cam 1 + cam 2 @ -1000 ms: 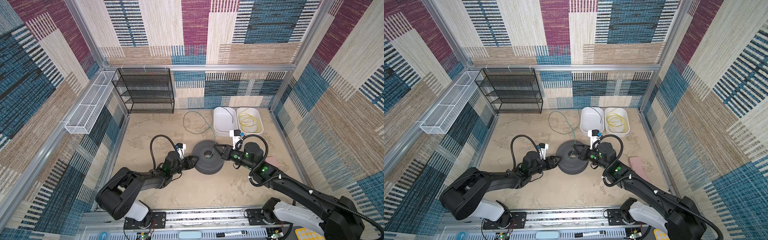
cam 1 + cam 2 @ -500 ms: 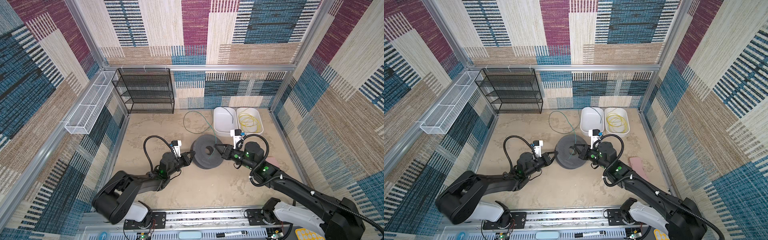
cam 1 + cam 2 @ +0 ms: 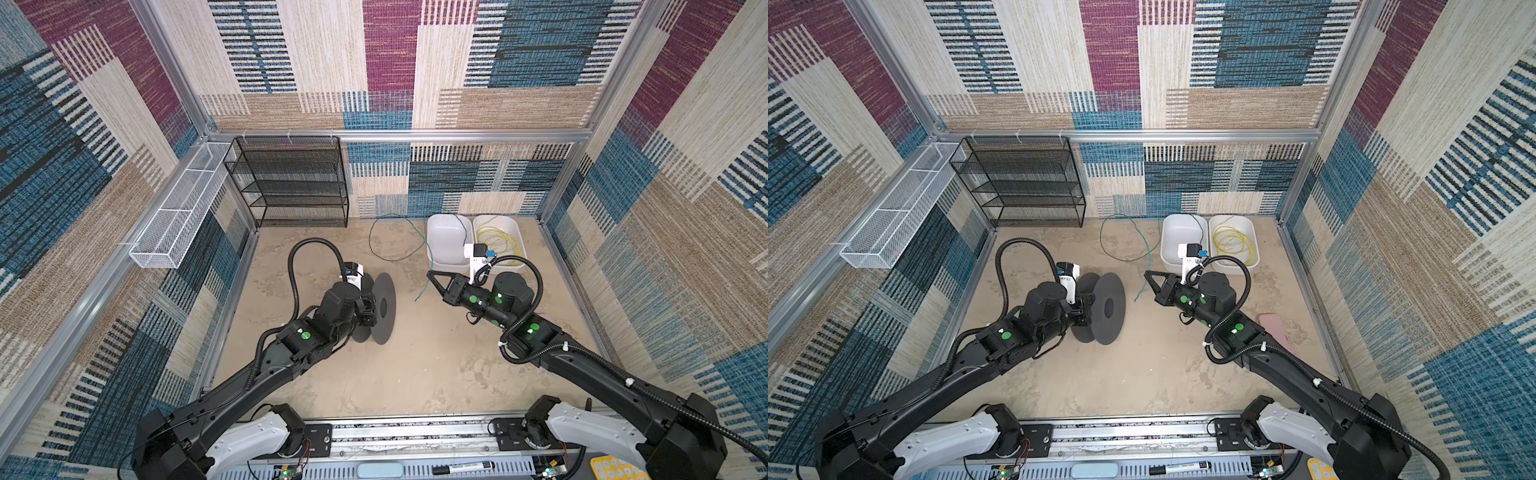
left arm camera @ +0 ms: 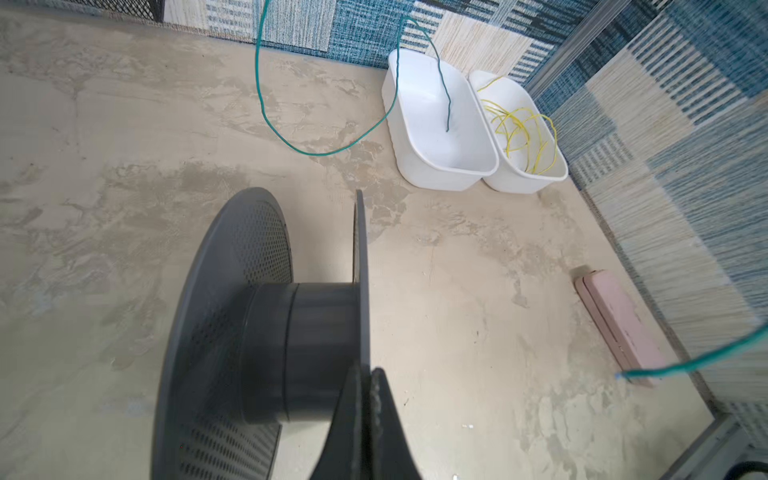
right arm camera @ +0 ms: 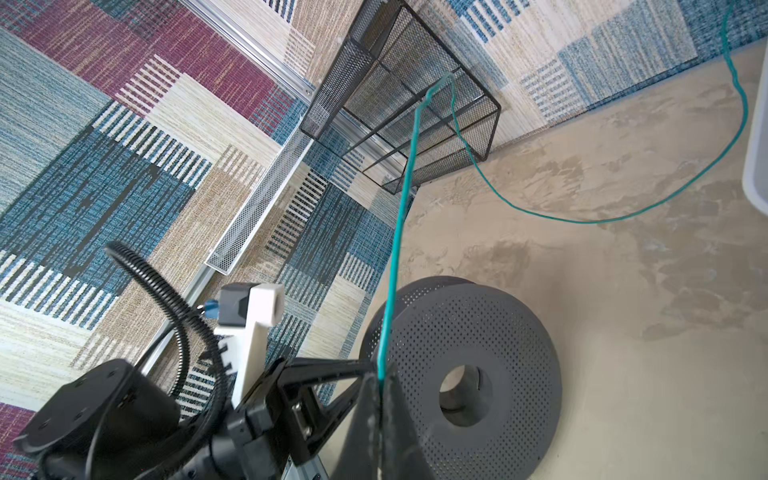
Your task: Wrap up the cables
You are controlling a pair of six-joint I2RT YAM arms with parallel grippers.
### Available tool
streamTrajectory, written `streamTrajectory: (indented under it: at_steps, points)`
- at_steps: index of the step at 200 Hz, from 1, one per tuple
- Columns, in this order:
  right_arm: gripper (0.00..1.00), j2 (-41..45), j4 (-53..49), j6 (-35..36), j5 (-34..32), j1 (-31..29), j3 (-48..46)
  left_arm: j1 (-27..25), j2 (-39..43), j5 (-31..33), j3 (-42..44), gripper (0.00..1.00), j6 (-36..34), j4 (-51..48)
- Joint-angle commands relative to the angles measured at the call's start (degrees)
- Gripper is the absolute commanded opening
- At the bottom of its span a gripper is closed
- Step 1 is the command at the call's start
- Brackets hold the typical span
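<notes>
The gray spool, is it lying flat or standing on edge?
Standing on edge: the spool has vertical flanges and a horizontal hub; the left gripper grips one rim.

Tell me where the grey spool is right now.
In both top views the spool stands on edge left of the middle of the floor, its rim pinched by the left tool; the green cable ends just right of it.

black mesh rack (image 3: 291,183) | white wire basket (image 3: 183,208) | pink case (image 3: 1274,326)
</notes>
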State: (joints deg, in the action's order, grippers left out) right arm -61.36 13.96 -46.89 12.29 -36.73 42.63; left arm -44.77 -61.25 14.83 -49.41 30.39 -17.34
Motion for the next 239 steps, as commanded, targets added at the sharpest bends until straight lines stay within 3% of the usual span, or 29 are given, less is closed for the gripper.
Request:
streamTrajectory:
  at_steps: [1,41,74,83,120,142,166,183,199,216,239]
  points:
    - [0.00,-2.2,4.8,-1.5,1.3,0.0,1.4,-4.3,-3.3,11.8,-3.1,0.00,-1.2,-6.7]
    - [0.00,-3.0,5.5,-2.3,1.6,0.0,0.8,-10.3,-10.9,20.1,-9.8,0.00,-2.2,-9.2]
    - [0.00,-1.2,4.8,-2.0,0.2,0.1,-0.7,-10.4,-13.6,18.4,-10.5,0.00,-0.4,-9.3]
    - [0.00,-0.7,4.4,-1.8,0.2,0.1,-0.7,-10.5,-14.2,17.7,-10.8,0.11,-0.3,-9.4]
    - [0.00,0.1,3.7,-1.5,-0.3,0.3,-1.5,-10.5,-14.3,16.1,-11.5,0.39,-0.8,-9.2]
    - [0.00,-0.4,4.3,-1.5,0.2,0.4,-1.6,-10.5,-12.0,13.5,-12.5,0.51,-2.8,-9.7]
    - [0.00,-2.2,5.1,-0.3,2.9,0.3,0.2,-10.6,-6.2,8.1,-16.0,0.54,-4.2,-15.8]
    - [0.00,-4.2,4.2,1.4,3.8,-1.2,3.1,-10.4,0.2,11.8,-14.2,0.54,-3.5,-20.5]
    - [0.00,-7.5,4.8,2.0,5.0,-2.6,5.5,-8.9,6.9,14.4,-8.7,0.67,-2.9,-22.1]
    - [0.00,-12.3,7.7,0.8,6.6,-4.4,7.2,-3.6,12.0,5.3,-1.5,0.72,-3.0,-18.3]
    - [0.00,-19.5,10.2,0.0,9.2,-7.2,11.5,1.6,13.9,-6.1,6.7,0.68,-1.4,-8.6]
